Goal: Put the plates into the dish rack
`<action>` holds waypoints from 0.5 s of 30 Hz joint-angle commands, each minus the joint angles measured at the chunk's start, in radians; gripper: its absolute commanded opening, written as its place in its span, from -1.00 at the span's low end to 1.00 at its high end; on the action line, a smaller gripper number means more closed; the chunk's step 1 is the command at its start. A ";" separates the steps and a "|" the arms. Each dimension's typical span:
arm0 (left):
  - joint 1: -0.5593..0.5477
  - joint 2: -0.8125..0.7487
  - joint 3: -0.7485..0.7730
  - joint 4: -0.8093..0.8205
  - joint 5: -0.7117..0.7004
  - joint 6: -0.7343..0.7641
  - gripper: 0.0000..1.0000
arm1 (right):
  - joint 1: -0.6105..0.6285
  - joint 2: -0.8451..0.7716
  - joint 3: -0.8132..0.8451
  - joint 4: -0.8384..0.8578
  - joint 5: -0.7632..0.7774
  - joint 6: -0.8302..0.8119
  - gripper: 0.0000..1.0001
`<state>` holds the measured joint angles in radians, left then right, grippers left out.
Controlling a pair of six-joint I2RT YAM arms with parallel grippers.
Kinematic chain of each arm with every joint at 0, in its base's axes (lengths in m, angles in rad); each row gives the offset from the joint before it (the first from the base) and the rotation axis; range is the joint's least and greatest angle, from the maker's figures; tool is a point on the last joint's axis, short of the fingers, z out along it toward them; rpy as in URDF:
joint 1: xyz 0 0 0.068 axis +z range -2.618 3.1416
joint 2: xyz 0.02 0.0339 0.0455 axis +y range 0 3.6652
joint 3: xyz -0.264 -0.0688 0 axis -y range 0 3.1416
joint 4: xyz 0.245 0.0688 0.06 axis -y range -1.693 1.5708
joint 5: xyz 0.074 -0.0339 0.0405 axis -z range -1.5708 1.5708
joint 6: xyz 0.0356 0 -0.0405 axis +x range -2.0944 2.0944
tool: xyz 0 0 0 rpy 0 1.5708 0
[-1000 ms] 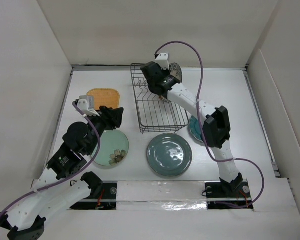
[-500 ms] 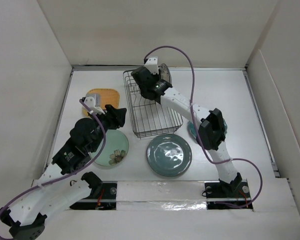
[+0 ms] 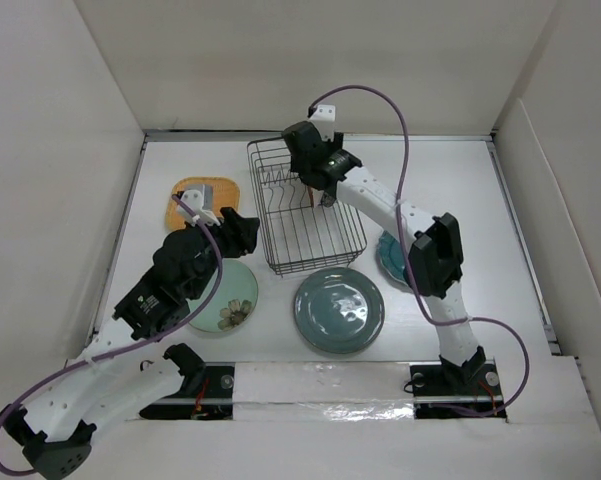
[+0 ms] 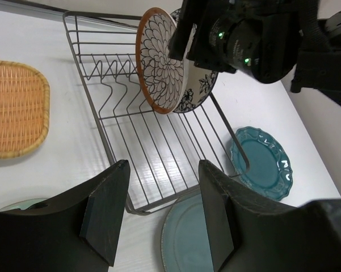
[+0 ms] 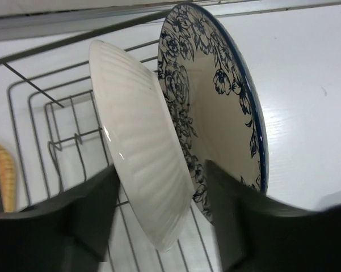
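The dish rack [image 3: 315, 268] stands at the table's middle back. Two plates stand upright in its far end: the orange-brown plate with white petals [image 4: 161, 59] and, behind it, the white plate with blue pattern [image 4: 203, 85]. My right gripper [image 3: 325, 190] hangs over them, open, its fingers [image 5: 85, 209] straddling the lower rim of the petal plate's ribbed white back [image 5: 142, 136] without pinching it. My left gripper [image 4: 164, 209] is open and empty, high beside the rack's left side. On the table lie the grey-green plate [image 3: 338, 308], mint plate [image 3: 225, 298], orange square plate [image 3: 208, 200] and teal plate [image 3: 390, 258].
White walls box the table in on the left, back and right. The right arm's forearm crosses over the teal plate [image 4: 262, 161]. The grey-green plate [image 4: 187, 238] lies just in front of the rack [image 4: 136, 147].
The right gripper has opened and let go of the petal plate, which now stands in the rack. The rack slid a little left and nearer. The left arm crept toward the rack.
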<state>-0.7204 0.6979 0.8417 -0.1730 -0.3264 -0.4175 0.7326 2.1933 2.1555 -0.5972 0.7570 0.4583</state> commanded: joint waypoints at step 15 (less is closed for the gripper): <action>0.045 0.014 -0.010 0.059 0.102 0.025 -0.05 | -0.126 -0.834 -0.861 0.431 -0.091 0.123 -1.00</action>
<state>-0.6785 0.7197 0.8417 -0.1627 -0.2684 -0.4122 0.6838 1.4815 1.5211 -0.2802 0.6430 0.4675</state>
